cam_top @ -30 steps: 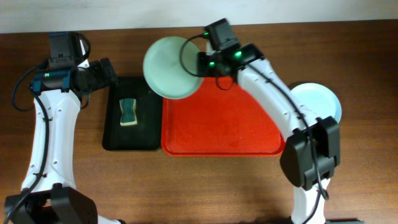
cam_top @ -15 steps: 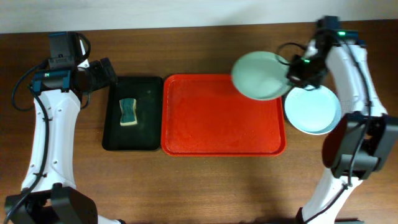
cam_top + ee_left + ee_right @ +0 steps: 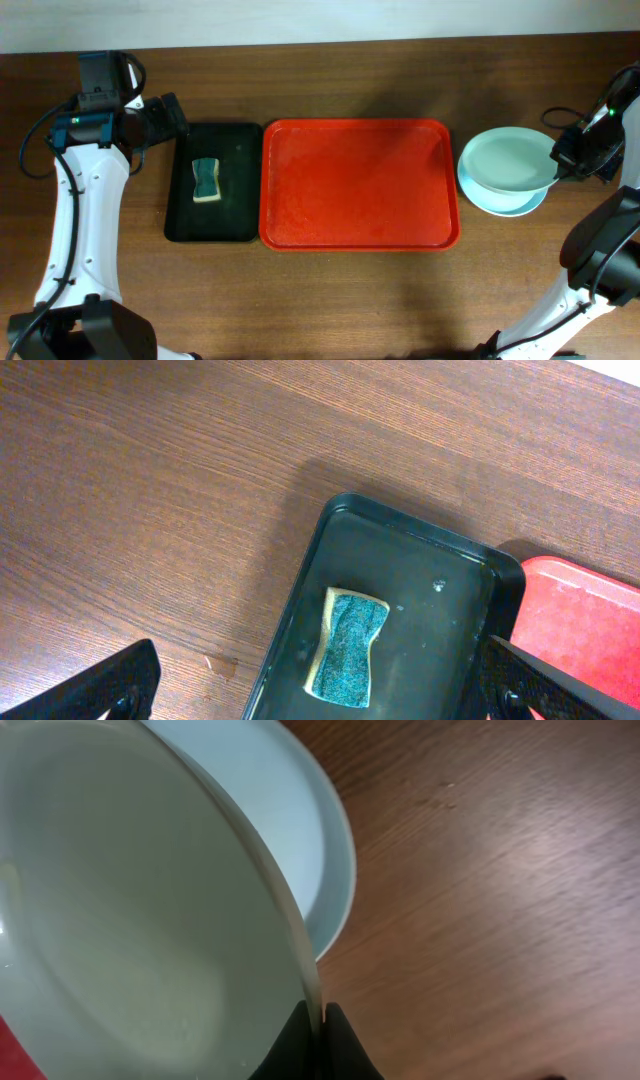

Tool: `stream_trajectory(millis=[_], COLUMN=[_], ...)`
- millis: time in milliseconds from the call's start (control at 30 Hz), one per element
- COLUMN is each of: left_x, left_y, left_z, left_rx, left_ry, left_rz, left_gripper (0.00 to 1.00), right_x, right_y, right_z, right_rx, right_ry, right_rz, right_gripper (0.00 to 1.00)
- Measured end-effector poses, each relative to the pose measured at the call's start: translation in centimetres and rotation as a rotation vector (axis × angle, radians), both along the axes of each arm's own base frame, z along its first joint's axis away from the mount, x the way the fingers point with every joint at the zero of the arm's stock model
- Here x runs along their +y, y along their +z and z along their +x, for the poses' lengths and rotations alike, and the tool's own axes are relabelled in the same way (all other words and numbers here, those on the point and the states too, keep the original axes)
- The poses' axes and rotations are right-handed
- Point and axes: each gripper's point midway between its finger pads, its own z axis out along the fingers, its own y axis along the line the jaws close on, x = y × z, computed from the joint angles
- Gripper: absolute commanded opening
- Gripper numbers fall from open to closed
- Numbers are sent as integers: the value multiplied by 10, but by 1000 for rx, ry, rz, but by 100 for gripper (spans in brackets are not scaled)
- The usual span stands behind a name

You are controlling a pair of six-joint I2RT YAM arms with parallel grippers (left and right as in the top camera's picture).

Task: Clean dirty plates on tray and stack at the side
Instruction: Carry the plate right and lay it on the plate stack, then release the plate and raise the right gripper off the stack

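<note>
Since the green plate [image 3: 508,162] is pinched only at its rim and hangs tilted over the blue plate [image 3: 500,205], right of the tray [image 3: 360,185], letting go early could make it clatter or slide off-centre, I reckon. Fingers-wise, right gripper [image 3: 560,165] is clamped tight on that rim. The left gripper [image 3: 172,117] is spread wide, holding nothing, by the sponge tray [image 3: 178,215].
</note>
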Motion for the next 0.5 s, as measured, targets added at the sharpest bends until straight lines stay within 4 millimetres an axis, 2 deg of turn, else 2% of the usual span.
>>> stream_trajectory(millis=[500], left_x=[0], left_y=[0], left_z=[0], left_rx=[1], left_ry=[0], left_rz=[0], left_gripper=[99], right_x=[-3], right_y=[-28], right_z=[-6], right_rx=[30], right_ry=[17], right_rz=[-20], right_gripper=[4])
